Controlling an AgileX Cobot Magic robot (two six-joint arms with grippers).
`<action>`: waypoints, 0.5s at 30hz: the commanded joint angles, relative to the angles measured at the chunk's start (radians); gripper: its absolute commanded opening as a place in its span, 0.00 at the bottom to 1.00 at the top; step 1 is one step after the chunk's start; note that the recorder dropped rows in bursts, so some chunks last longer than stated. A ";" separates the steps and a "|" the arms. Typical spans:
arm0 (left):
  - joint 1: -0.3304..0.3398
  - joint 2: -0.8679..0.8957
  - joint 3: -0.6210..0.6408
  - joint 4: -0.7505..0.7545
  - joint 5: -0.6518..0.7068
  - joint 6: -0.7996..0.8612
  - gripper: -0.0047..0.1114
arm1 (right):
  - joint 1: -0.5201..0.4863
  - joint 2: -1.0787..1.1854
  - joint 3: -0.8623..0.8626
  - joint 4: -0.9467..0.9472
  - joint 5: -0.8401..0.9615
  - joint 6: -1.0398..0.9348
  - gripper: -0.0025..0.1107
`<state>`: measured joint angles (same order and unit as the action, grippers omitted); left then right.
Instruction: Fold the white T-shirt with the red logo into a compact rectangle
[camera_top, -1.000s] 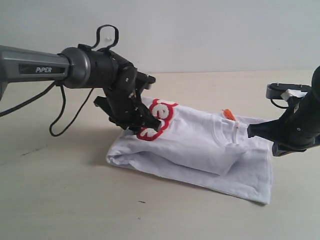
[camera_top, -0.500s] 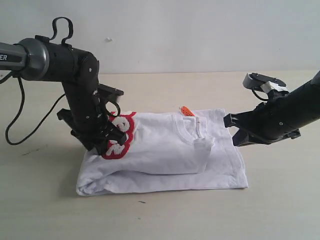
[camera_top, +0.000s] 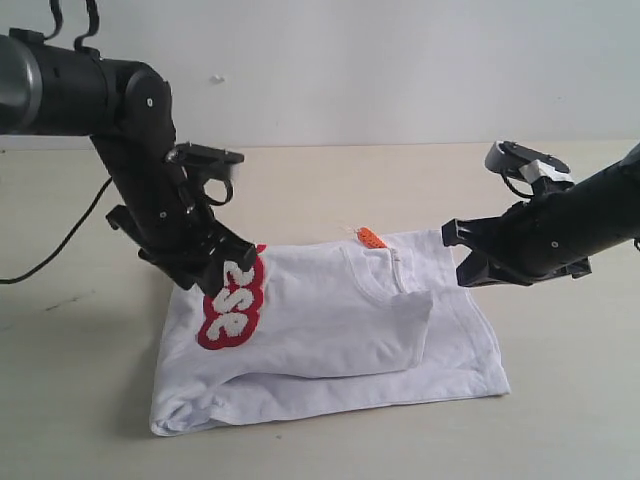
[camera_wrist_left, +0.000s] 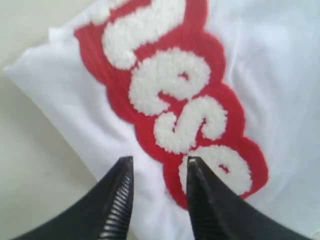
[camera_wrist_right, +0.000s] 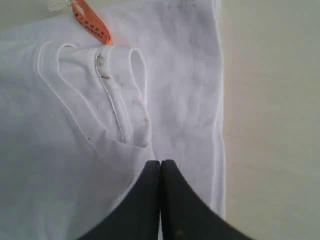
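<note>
White cotton jersey makes up the white T-shirt (camera_top: 330, 345), which lies part-folded in several layers on the middle of the desk (camera_top: 330, 175), well clear of its back edge. Judge the garment light, limp and non-fragile: it holds no shape of its own, drapes from any lifted point, and its stacked layers are likely to slide over one another on the smooth desk surface. The red logo (camera_top: 231, 304), a thick fuzzy patch, is the one stiffer zone and will probably resist a crease run across it. Take hold at a folded edge or corner, through all layers at once, not at the mid-panel. The left end effector (camera_wrist_left: 157, 167) stands at the shirt's left back corner, beside the logo. Its jaws are part-way apart with nothing in the gap, held above the shirt. The right end effector (camera_wrist_right: 161, 167) is clenched, fingertips together with nothing seen between them. It sits at the shirt's right side near the ribbed collar (camera_wrist_right: 117, 107) and the orange neck tag (camera_top: 372, 238); contact with the cloth cannot be confirmed. Hidden or unclear items: the remainder of the logo lettering, the way the sleeves are tucked, the layers underneath, and the desk's front edge, which falls outside every view.
</note>
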<state>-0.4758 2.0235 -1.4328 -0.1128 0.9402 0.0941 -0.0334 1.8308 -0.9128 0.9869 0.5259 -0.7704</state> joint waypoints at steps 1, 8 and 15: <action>-0.004 -0.038 0.002 -0.011 -0.039 0.002 0.35 | 0.009 0.017 -0.002 0.042 0.089 -0.125 0.02; -0.004 -0.051 0.032 -0.027 0.026 0.030 0.35 | 0.070 0.121 -0.002 0.108 0.037 -0.194 0.07; -0.004 -0.074 0.075 -0.027 -0.052 0.049 0.35 | 0.074 0.130 -0.002 0.112 0.062 -0.186 0.44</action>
<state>-0.4758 1.9631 -1.3675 -0.1304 0.9184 0.1371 0.0384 1.9591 -0.9128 1.0911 0.5867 -0.9529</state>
